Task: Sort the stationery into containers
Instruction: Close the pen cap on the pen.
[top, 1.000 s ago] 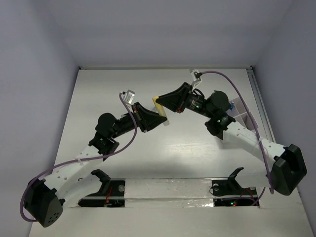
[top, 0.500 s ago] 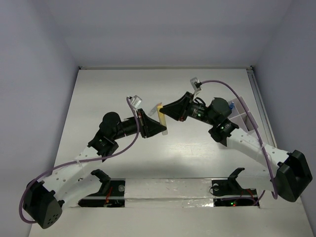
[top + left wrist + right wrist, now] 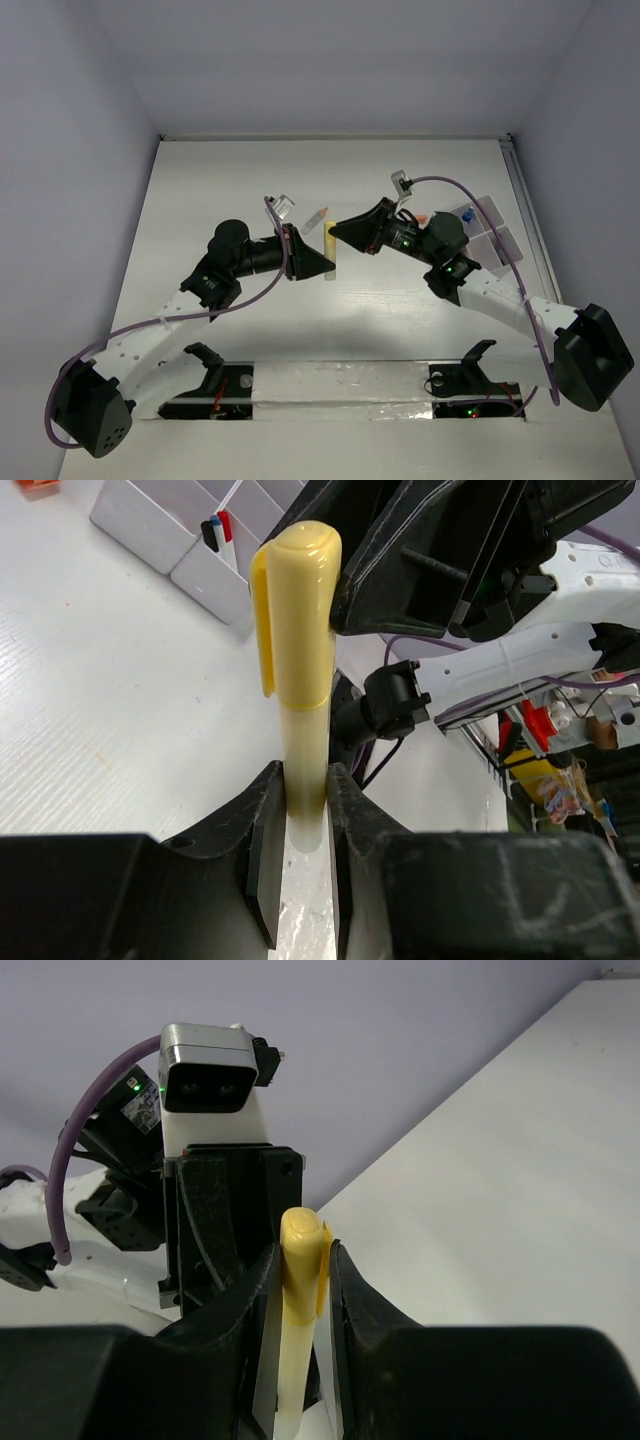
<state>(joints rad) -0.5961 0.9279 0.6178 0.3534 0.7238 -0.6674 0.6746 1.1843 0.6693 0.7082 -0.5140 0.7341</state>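
Surface: white table [image 3: 230,180], grey walls around.
Yellow pen [image 3: 298,650]: in the air, middle, between 2 arms.
Left gripper [image 3: 300,805]: clamped on its barrel.
Right gripper [image 3: 300,1260]: clamped on its cap, probably a handover.
Containers [image 3: 495,235]: far right, nearer the right arm.

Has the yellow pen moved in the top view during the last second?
Yes. The pen has shifted away from the far edge of the table, toward the arm bases, and slightly to the right.
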